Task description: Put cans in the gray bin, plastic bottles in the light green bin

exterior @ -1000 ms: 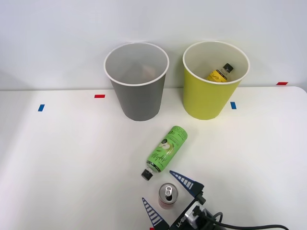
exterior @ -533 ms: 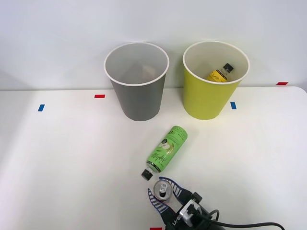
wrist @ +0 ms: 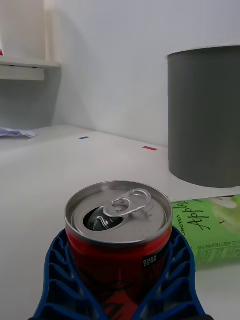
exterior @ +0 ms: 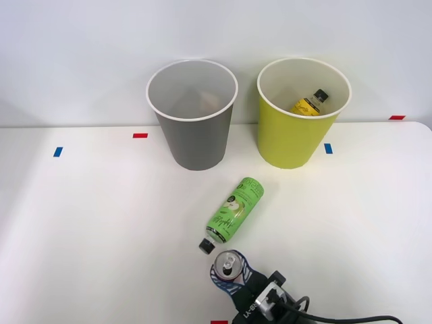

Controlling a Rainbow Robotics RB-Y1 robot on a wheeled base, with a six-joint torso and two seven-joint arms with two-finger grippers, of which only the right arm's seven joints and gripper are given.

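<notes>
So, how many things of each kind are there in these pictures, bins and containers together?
Bins: 2, the gray bin and the light green bin
Plastic bottles: 2, the green-labelled bottle and the yellow-labelled bottle
Cans: 1, the red can
Total: 5

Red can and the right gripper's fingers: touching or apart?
Touching. In the right wrist view the blue ribbed fingers wrap against both sides of the red can with no gap; the front view shows the right gripper closed around it.

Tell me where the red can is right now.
In the front view, the red can stands upright at the table's near edge, gripped between the right gripper's blue fingers, just beside the black cap of the lying green bottle.
</notes>
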